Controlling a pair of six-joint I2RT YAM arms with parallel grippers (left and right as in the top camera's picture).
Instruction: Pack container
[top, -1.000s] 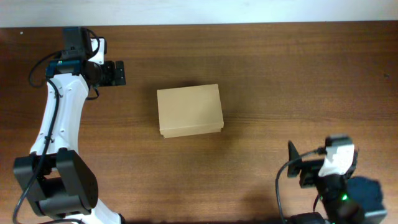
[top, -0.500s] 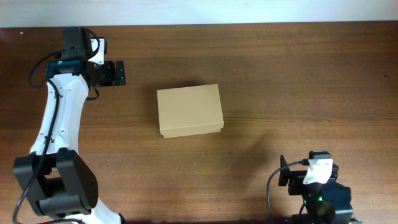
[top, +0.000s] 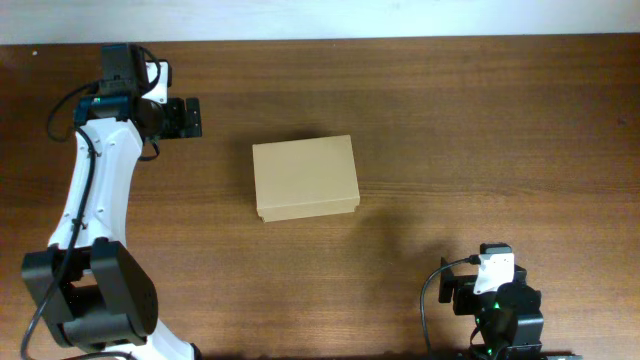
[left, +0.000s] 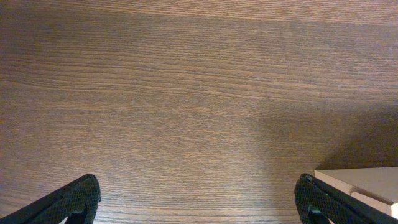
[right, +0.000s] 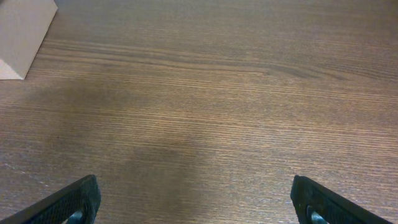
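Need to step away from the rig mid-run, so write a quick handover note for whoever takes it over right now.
Tan rectangular cardboard box: mid-table, flap lid down, touched by neither arm.
Left end effector: open, empty, over the brown wooden table, beyond the box's left side.
Right end effector: open, empty, at the near right edge.
Done: cannot tell; contents hidden.
Left: no loose items in view; check whether the box is packed.
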